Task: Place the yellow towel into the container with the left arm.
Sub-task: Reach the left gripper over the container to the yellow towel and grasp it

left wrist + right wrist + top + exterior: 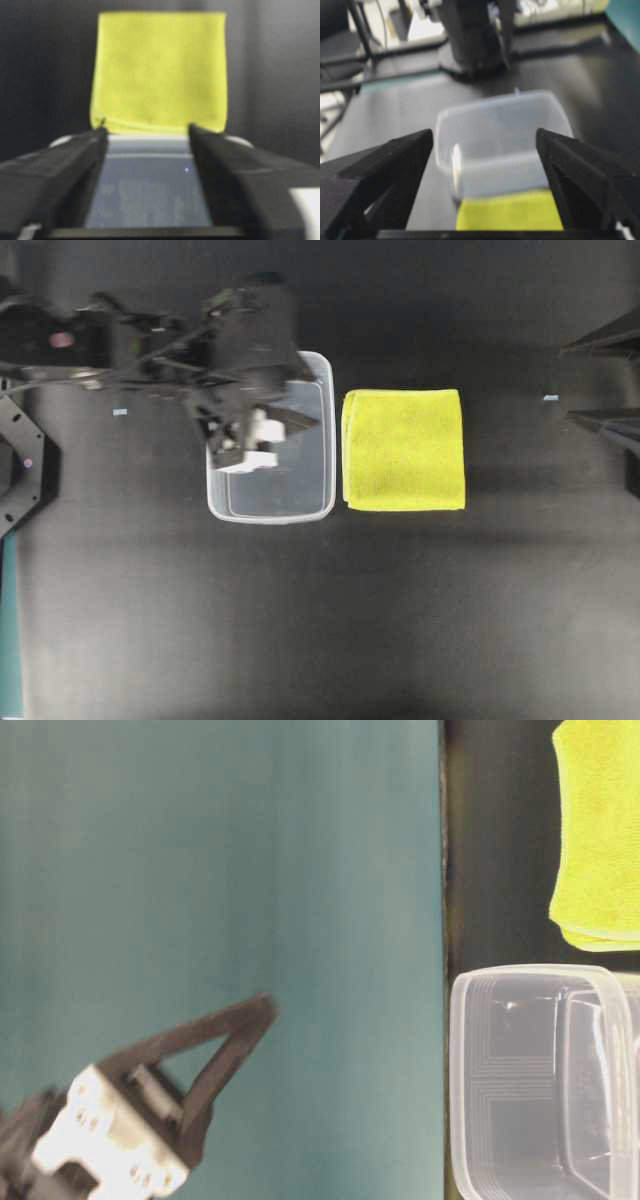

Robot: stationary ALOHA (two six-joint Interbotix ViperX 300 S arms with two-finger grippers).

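The yellow towel lies folded flat on the black table, just right of the container, nearly touching its rim. The container is a clear tub and holds nothing. My left gripper hovers over the container's far half, pointing toward the towel, open and empty. In the left wrist view the gripper frames the container's rim, with the towel beyond. My right gripper is open and empty at the right edge. Its wrist view shows the container behind the towel.
Two small blue tape marks lie on the table. A teal strip runs along the left edge. The table-level view shows the towel, the container and a black finger with a white fitting.
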